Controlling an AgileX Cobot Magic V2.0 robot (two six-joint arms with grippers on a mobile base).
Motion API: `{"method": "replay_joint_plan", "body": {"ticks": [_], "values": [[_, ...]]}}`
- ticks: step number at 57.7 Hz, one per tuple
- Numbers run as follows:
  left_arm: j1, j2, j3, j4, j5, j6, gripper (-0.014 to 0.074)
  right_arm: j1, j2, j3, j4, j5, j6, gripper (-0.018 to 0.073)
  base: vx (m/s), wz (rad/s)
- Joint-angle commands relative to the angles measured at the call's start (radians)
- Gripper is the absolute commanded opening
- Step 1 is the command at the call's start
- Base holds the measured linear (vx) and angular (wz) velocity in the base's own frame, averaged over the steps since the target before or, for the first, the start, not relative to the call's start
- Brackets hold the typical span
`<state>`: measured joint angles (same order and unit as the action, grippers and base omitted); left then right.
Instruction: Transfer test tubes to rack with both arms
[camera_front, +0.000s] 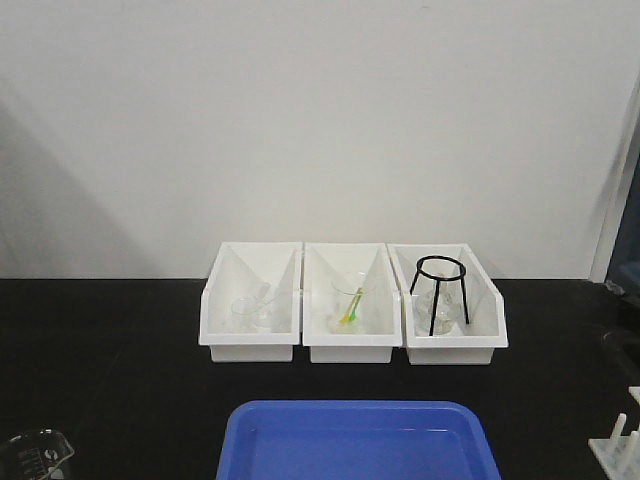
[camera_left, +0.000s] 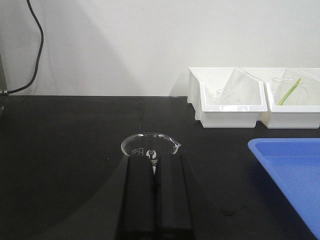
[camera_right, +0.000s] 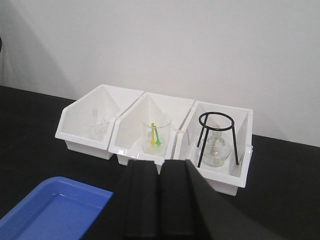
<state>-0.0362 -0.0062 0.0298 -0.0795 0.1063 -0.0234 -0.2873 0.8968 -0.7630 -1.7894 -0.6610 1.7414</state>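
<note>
Both fingers pairs together, left (camera_left: 154, 172) and right (camera_right: 159, 172); rack (camera_front: 618, 452) out of both wrist views.

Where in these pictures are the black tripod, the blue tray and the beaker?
black tripod (camera_right: 215, 117): right wrist view, top ring.
blue tray (camera_front: 352, 410): front view, far rim.
beaker (camera_left: 131, 145): left wrist view, left rim.

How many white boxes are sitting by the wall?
3. They stand side by side at the back of the black table: the left bin with clear glassware, the middle bin with a beaker and green sticks, the right bin with a black tripod.
</note>
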Motion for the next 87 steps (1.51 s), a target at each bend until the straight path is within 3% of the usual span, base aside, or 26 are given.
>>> {"method": "replay_joint_plan", "body": {"ticks": [1,30,36,44,50,59,68,80,87], "values": [[0.003,-0.012,0.028,-0.001,-0.089,-0.008,-0.0020,-0.004,-0.008,-0.032,0.008,0.017,-0.001,-0.0007,0.00,0.00],[0.003,-0.012,0.028,-0.001,-0.089,-0.008,-0.0020,-0.004,-0.008,-0.032,0.009,0.026,-0.011,-0.0007,0.00,0.00],[0.003,-0.012,0.028,-0.001,-0.089,-0.008,-0.0020,-0.004,-0.008,-0.032,0.070,-0.001,0.052,-0.0007,0.00,0.00],[0.003,-0.012,0.028,-0.001,-0.089,-0.008,-0.0020,-0.004,0.007,-0.032,0.096,-0.008,0.040,-0.0007,0.00,0.00],[0.003,-0.012,0.028,-0.001,-0.089,-0.008,-0.0020,-0.004,0.042,-0.032,0.193,0.002,-0.011,-0.0007,0.00,0.00],[0.003,-0.012,0.028,-0.001,-0.089,-0.008,-0.0020,-0.004,0.072,-0.032,0.494,0.017,-0.375,-0.0007,0.00,0.00],[0.003,-0.012,0.028,-0.001,-0.089,-0.008,-0.0020,-0.004,0.071,-0.032,0.899,0.133,-0.821,-0.0007,0.00,0.00],[0.003,-0.012,0.028,-0.001,-0.089,-0.008,-0.0020,-0.003,0.032,-0.032,1.497,0.491,-1.469,-0.0007,0.00,0.00],[0.003,-0.012,0.028,-0.001,-0.089,-0.008,-0.0020,-0.003,-0.006,-0.032,1.719,0.684,-1.805,-0.0007,0.00,0.00]]}}
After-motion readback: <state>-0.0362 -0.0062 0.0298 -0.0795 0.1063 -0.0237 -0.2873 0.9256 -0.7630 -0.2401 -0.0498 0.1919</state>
